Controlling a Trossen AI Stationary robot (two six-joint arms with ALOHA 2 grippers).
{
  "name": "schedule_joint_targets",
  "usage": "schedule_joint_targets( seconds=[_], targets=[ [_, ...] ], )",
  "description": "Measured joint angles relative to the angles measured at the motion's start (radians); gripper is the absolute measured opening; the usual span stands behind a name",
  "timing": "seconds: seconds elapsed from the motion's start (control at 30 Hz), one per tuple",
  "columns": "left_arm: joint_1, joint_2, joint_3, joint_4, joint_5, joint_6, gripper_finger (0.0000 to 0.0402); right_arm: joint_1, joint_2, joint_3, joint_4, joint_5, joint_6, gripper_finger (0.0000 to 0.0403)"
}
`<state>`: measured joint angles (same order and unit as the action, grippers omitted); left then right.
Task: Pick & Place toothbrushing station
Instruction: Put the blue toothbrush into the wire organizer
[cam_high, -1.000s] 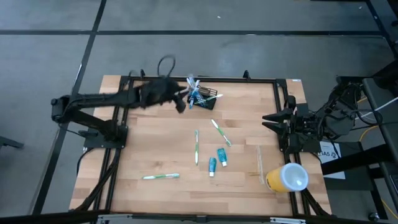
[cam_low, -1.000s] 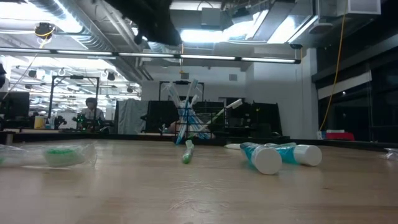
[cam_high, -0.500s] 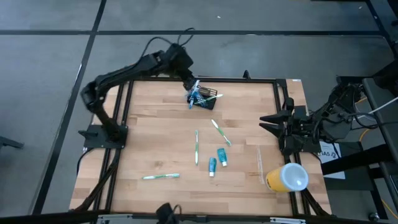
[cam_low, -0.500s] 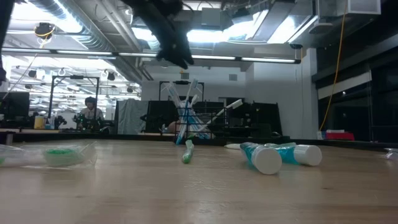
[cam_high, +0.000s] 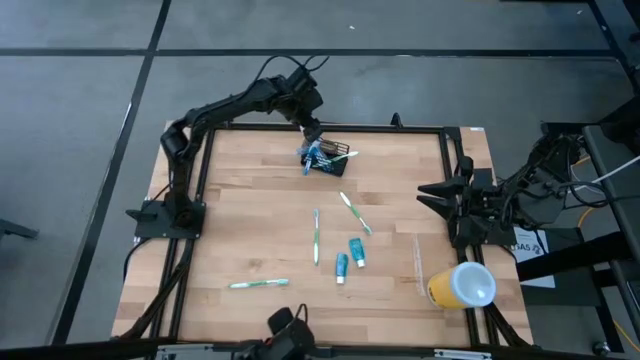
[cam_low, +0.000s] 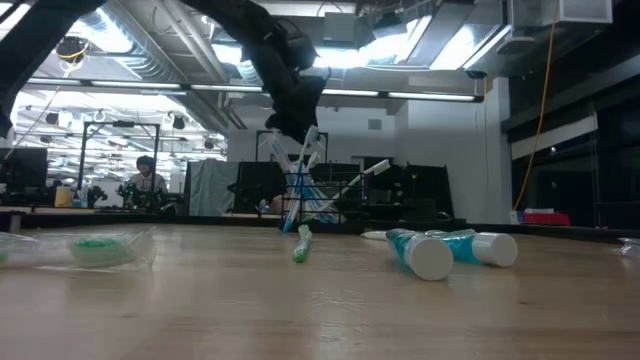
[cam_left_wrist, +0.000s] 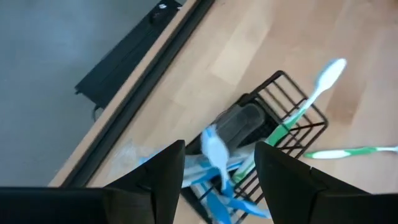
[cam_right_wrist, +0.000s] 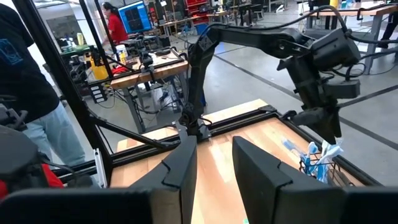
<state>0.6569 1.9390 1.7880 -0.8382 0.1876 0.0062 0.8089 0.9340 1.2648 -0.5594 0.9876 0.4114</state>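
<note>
The toothbrushing station (cam_high: 330, 162), a low black wire holder, stands on the wood table near its far edge. Several blue and green toothbrushes stick up out of the station (cam_left_wrist: 292, 124). My left gripper (cam_high: 314, 132) hangs just above it, slanting down from the far side, open. In the left wrist view my left gripper (cam_left_wrist: 217, 180) has the blue brush heads (cam_left_wrist: 214, 149) between its fingers; I see no touch. In the low view my left gripper (cam_low: 292, 125) is right above the brush tips. My right gripper (cam_high: 425, 195) waits open at the table's right side.
Loose green toothbrushes (cam_high: 316, 235) (cam_high: 354, 213) (cam_high: 258, 284) and two toothpaste tubes (cam_high: 341, 266) (cam_high: 357, 252) lie mid-table. A yellow cup with a white lid (cam_high: 462, 285) lies at the near right. A black frame rail (cam_high: 400, 127) runs along the far edge behind the station.
My left arm has swung round from the table's left to behind its far edge. Its gripper has tipped from nearly level to slanting down and has come down toward the brush heads in the station. The station and brushes have stayed put.
</note>
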Motion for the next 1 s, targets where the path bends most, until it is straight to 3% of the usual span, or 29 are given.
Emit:
schedule_joint_targets(
  seconds=[0.7, 1.0],
  targets=[
    [0.005, 0.056, 0.004, 0.029, 0.014, -0.005, 0.0169, 0.000, 0.000, 0.000, 0.000, -0.009, 0.020, 0.0104],
    [0.010, 0.056, 0.004, 0.027, 0.033, -0.019, 0.0112, 0.024, 0.000, 0.000, 0.000, -0.009, 0.027, 0.0104]
  ],
)
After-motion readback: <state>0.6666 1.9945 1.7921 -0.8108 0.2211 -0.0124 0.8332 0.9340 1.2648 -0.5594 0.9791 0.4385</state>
